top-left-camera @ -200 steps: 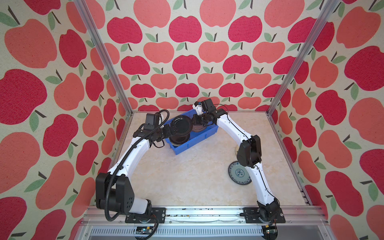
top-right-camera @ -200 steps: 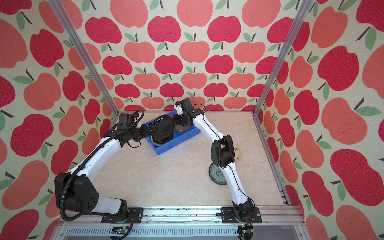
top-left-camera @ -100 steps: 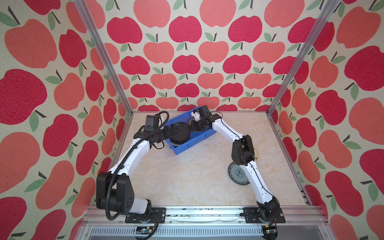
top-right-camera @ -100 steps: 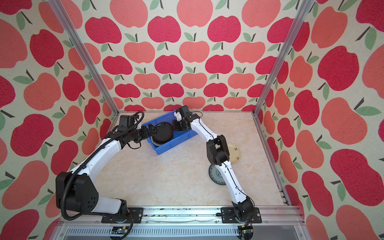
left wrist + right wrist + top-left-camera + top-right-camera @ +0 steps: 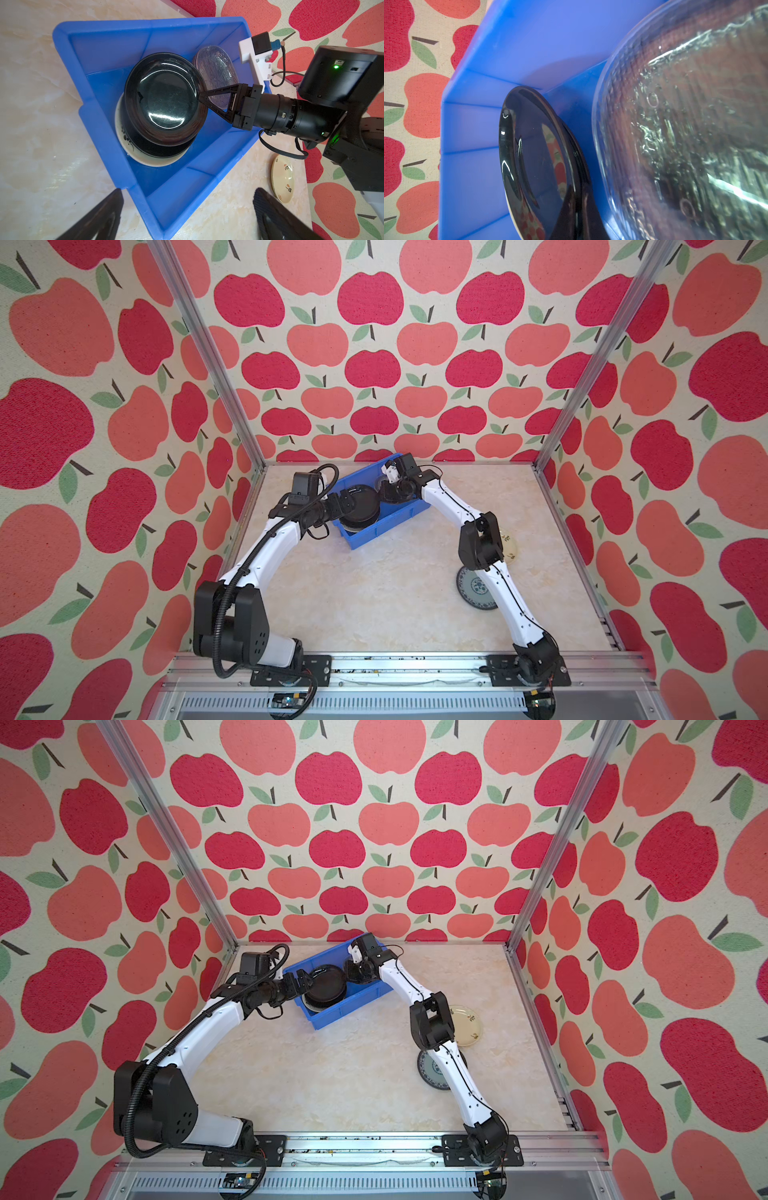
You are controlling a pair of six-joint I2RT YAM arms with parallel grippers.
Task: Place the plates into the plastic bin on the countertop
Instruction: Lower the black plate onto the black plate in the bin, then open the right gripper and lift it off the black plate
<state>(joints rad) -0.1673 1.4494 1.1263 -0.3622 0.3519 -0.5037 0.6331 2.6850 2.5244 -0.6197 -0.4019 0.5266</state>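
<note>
Marble tabletop [image 5: 374,593] — the top black plate [image 5: 164,99] sits askew in the plastic bin [image 5: 99,116]; right gripper [image 5: 202,97], closed, touches its rim, left gripper [image 5: 344,506] gapes empty. Nudge gently — let it settle flat.

Blue-white plate [image 5: 471,590] ptly under R arm [image 5: 505,593] in both top views; cream plate [image 5: 510,545] half behind its elbow. White blotched plate [image 5: 124,137] mostly under black plates [image 5: 164,99]. Glass plate [image 5: 685,135] blurred, cut off at frame edge.
</note>
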